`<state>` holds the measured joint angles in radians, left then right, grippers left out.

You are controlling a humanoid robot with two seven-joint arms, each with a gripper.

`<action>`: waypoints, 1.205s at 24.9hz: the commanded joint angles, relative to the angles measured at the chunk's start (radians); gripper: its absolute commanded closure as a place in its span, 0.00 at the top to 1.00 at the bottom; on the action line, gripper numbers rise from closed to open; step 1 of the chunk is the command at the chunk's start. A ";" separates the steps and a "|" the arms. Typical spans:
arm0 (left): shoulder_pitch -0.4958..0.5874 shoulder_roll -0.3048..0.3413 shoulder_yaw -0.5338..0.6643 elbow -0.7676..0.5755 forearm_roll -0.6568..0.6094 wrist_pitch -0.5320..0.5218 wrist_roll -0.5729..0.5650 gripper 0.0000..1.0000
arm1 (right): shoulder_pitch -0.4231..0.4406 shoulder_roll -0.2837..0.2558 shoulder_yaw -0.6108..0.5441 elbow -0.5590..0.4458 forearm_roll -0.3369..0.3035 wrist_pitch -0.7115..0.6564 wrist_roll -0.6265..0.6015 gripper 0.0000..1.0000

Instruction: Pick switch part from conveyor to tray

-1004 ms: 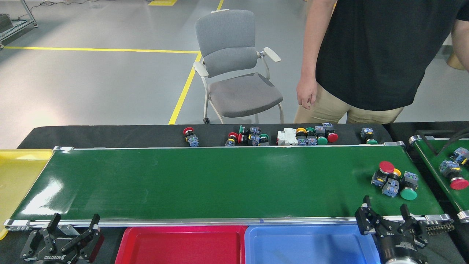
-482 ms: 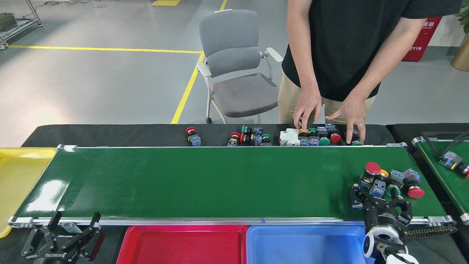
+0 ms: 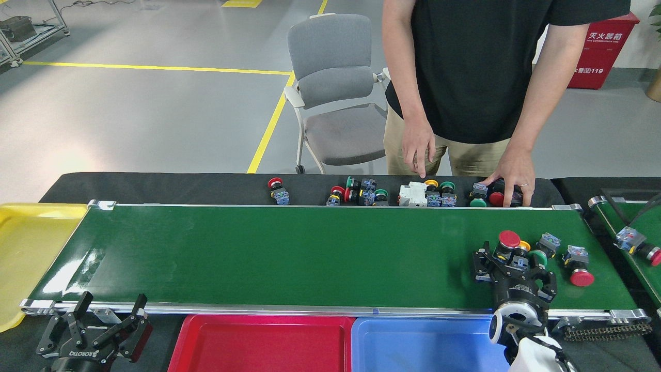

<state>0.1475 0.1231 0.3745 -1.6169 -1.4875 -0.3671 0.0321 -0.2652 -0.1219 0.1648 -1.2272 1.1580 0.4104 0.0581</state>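
Note:
On the right end of the conveyor point(image 3: 289, 253) lies a cluster of switch parts: a red-capped one point(image 3: 509, 239), a yellow-capped one point(image 3: 524, 245) and a green-capped one point(image 3: 538, 254). Another red-capped switch part point(image 3: 579, 266) lies apart to their right. My right gripper point(image 3: 514, 267) reaches over the belt's near rail, open, its fingers straddling the near side of the cluster. My left gripper point(image 3: 95, 330) rests open below the belt's near left corner, holding nothing. A red tray point(image 3: 263, 356) and a blue tray point(image 3: 423, 356) sit in front of the belt.
A person stands behind the belt with one hand point(image 3: 418, 147) hovering and the other hand point(image 3: 508, 175) on the row of spare switch parts point(image 3: 361, 194) on the black table. A yellow tray point(image 3: 26, 248) is at the left. A second green belt point(image 3: 632, 227) at the right carries a switch.
My right gripper has moved up from the near rail onto the belt, to the cluster. The switch parts have shifted left along the belt and spread. The person's hands came down to the spare parts.

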 commanded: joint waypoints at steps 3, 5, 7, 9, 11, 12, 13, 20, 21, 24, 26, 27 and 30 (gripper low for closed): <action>-0.011 0.013 0.001 -0.008 -0.002 -0.001 0.008 1.00 | -0.025 -0.005 -0.001 -0.012 -0.001 -0.027 0.005 0.32; -0.011 0.013 0.001 -0.008 -0.002 -0.001 0.008 1.00 | -0.028 -0.005 -0.001 -0.029 -0.001 -0.032 0.008 0.32; -0.011 0.020 0.001 -0.008 -0.002 -0.001 0.008 1.00 | -0.025 -0.005 -0.001 -0.081 -0.001 -0.044 0.023 0.32; -0.009 0.020 0.001 -0.008 -0.002 -0.001 0.008 1.00 | -0.016 -0.004 -0.001 -0.166 -0.001 -0.085 0.063 0.32; -0.009 0.020 0.001 -0.005 -0.002 -0.001 0.008 1.00 | 0.006 -0.004 0.002 -0.271 0.000 -0.133 0.103 0.32; -0.009 0.020 0.001 -0.001 -0.002 -0.001 0.008 1.00 | 0.027 0.002 0.021 -0.333 0.000 -0.165 0.114 0.32; -0.009 0.018 0.001 0.003 -0.002 -0.001 0.008 1.00 | 0.044 0.011 0.059 -0.377 0.000 -0.199 0.117 0.33; -0.012 0.018 0.001 0.005 0.000 0.000 0.008 1.00 | 0.124 0.053 0.407 -0.434 0.011 -0.489 0.098 0.41; -0.014 0.018 0.001 0.005 0.000 0.000 0.006 1.00 | 0.141 0.054 0.446 -0.434 0.014 -0.489 0.098 0.41; -0.031 0.021 -0.002 0.006 0.000 -0.001 0.006 1.00 | 0.164 0.080 0.507 -0.380 0.063 -0.484 0.098 0.60; -0.035 0.024 -0.017 0.008 0.001 -0.001 0.006 1.00 | 0.187 0.120 0.515 -0.339 0.126 -0.481 0.094 0.96; -0.035 0.029 -0.028 0.006 0.001 -0.003 0.006 1.00 | 0.193 0.134 0.512 -0.328 0.149 -0.481 0.085 1.00; -0.037 0.041 -0.037 0.008 0.004 -0.036 0.006 1.00 | 0.192 0.142 0.510 -0.327 0.160 -0.479 0.080 1.00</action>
<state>0.1208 0.1505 0.3364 -1.6007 -1.4881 -0.3850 0.0366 -0.0638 0.0107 0.6787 -1.5450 1.3144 -0.0662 0.1512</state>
